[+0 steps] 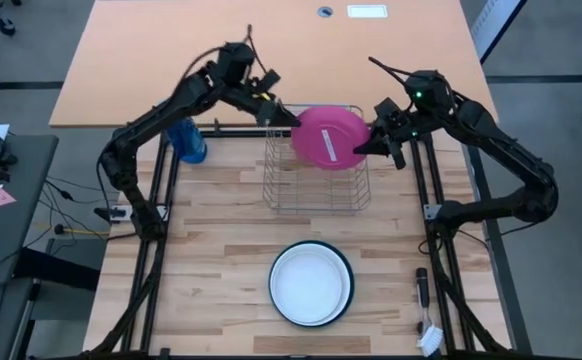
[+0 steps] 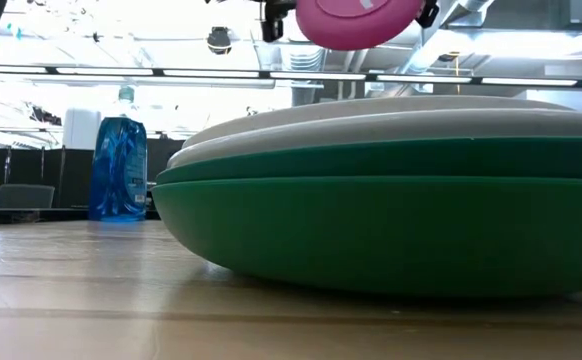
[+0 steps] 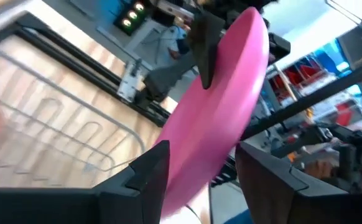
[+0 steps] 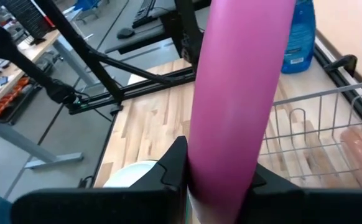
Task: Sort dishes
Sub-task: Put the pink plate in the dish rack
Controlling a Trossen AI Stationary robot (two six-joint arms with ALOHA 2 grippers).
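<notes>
Above wire rack (image 1: 316, 180): pink plate (image 1: 328, 138)

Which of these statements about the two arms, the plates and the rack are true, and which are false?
1. Both pincers hold the pink plate. False: the right pincer grips one edge, the left pincer is open around the opposite edge.
2. The pink plate lies flat on the table. False: it is up in the air over the rack.
3. A stack of plates sits at the table's near side, white on top. True.
4. The spray bottle stands inside the rack. False: it stands on the table beside the rack, by the left arm.
5. The lowest plates in the stack are orange. False: they are green.
</notes>
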